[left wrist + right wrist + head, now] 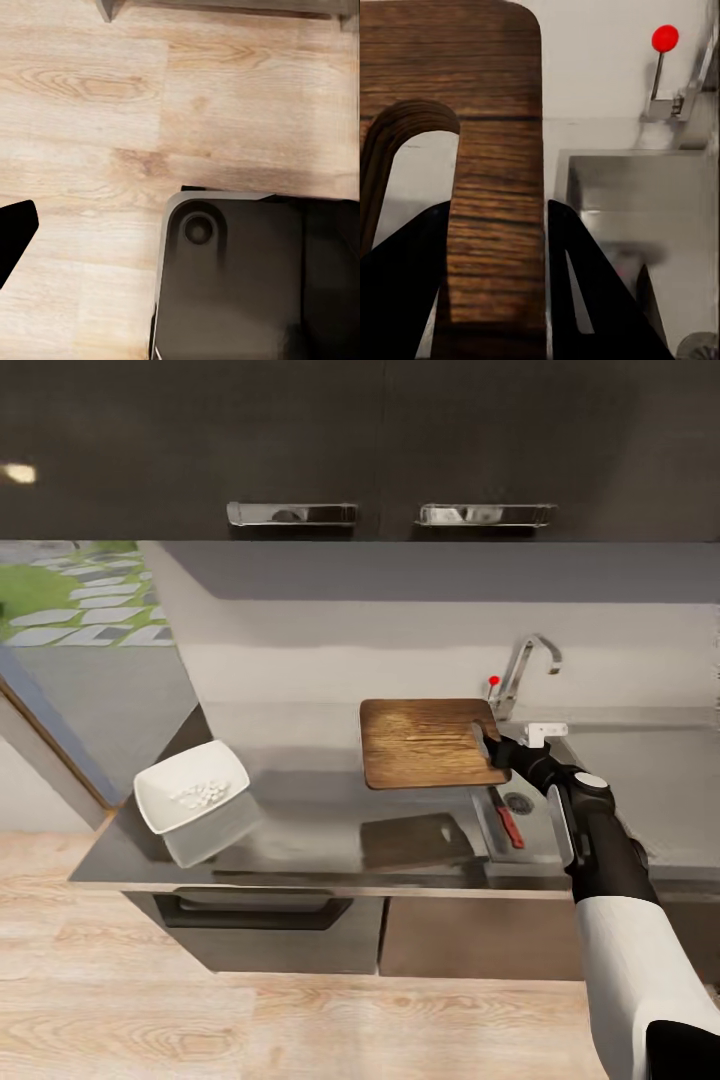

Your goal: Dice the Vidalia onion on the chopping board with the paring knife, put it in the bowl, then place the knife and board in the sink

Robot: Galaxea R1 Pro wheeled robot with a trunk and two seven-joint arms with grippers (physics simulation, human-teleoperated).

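At centre frame, the right gripper [488, 745] clamps the wooden chopping board's [425, 742] handle edge, lifted beside the sink [545, 815]; the left claw's state cannot be told.

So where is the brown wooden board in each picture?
Head view: the chopping board is in the middle, lifted above the countertop, its right edge in the right claw.
Left wrist view: it is not there, just wood floor.
Right wrist view: its handle strip fills the left half, pinched between the black fingers.
Shared landmark: the tap's red knob.
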